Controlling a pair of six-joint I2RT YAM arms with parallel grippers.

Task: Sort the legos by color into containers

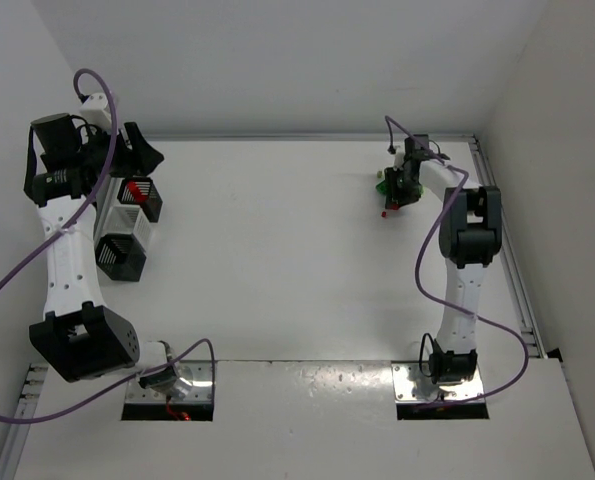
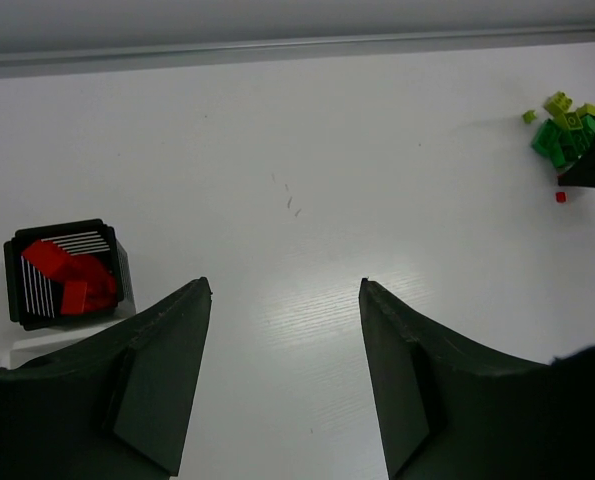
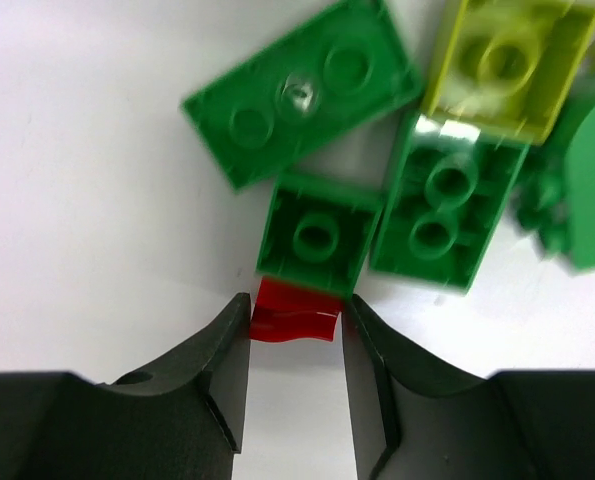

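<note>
Sitting by the far right edge of the table (image 1: pixel 277 260) is a heap of green legos (image 1: pixel 388 184), some dark and some yellow-green. The right gripper (image 3: pixel 294 305) is down at the heap. Its jaws are pinching one tiny red lego (image 3: pixel 295 314) at their tips. That lego touches a dark green one just past it. The left gripper (image 2: pixel 284 287) hangs over the far left part of the table, jaws spread wide with nothing between them. Three bins stand in a row near the left edge. The far black bin (image 2: pixel 120 275) holds red bricks (image 2: pixel 67 275). Next comes a white bin (image 1: pixel 123 222), then the near black bin (image 1: pixel 113 258).
</note>
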